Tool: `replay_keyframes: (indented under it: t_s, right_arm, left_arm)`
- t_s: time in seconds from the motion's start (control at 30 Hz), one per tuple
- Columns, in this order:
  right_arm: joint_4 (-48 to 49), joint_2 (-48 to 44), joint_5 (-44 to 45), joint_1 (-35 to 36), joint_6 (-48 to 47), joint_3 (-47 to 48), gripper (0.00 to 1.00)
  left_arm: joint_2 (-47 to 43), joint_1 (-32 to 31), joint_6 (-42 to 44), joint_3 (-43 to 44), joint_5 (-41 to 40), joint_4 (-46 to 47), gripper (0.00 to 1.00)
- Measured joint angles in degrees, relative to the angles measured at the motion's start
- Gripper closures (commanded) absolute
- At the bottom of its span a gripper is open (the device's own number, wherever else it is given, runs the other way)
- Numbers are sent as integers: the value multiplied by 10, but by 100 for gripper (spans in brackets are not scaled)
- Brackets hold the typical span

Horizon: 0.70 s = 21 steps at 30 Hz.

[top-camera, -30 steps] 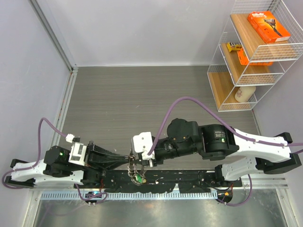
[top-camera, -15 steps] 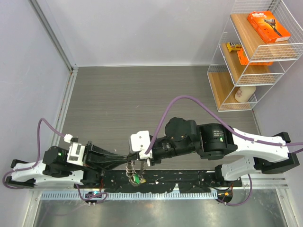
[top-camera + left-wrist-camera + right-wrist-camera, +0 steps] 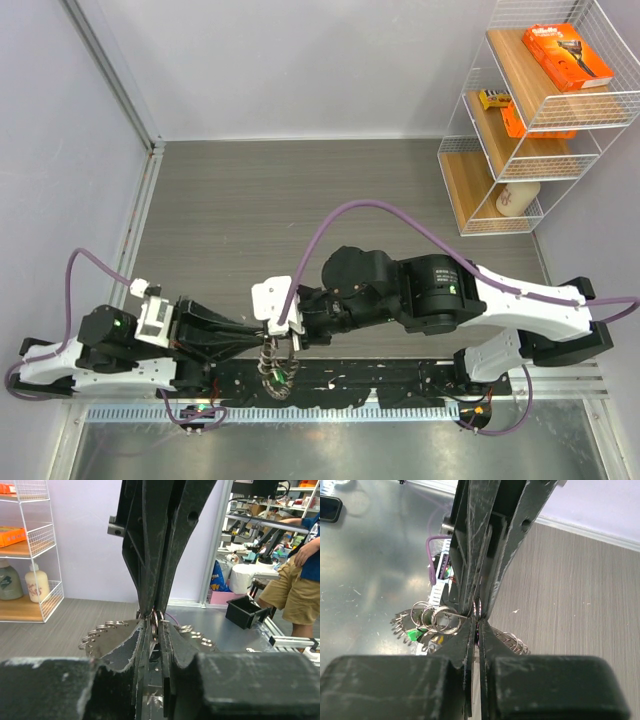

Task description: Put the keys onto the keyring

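**Item 1.** Thin silver metal keyring (image 3: 154, 624), upright and edge-on, caught between the tips of both grippers. It sits at the near edge of the bench, over the black rail (image 3: 390, 385) that runs between the two arm bases.

**Item 2.** Small silver keys (image 3: 102, 632), already threaded on the ring. They fan out to either side of the fingers and hang below them.

**Item 3.** Small bright green tag (image 3: 412, 636), low in the bunch. Just beside it are a few small loose-looking silver split rings (image 3: 438, 617).

**Item 4.** Right gripper (image 3: 476, 626), black, two fingers. It reaches in from the right with its jaws pressed together on the ring's wire.

**Item 5.** Left gripper (image 3: 152, 632), black, two fingers, scuffed white at the edges. It meets the right one nose to nose from the left. Its jaws stand a narrow slit apart with the ring in the slit; whether they pinch it cannot be told.

**Item 6.** Grey wood-grain bench (image 3: 300, 200), stretching away behind the arms.

**Item 7.** Purple cable (image 3: 385, 212), arching over the right arm.

**Item 8.** White wire shelf rack (image 3: 470, 150), at the far right, well apart from the keys. It holds an orange box (image 3: 567, 55) on top and a pale bottle (image 3: 512, 198) at the bottom.
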Motion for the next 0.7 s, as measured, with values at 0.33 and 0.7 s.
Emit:
replay_keyframes:
  t_s: [0.33,0.7]
  right_arm:
    - [-79,41,20,1,21,53,95]
    - [-132,53,30,1,29,91,95]
  left_arm:
    - [28,0,-17,73,-2,-113,71]
    - [75,0,-36,116,-33,-233,71]
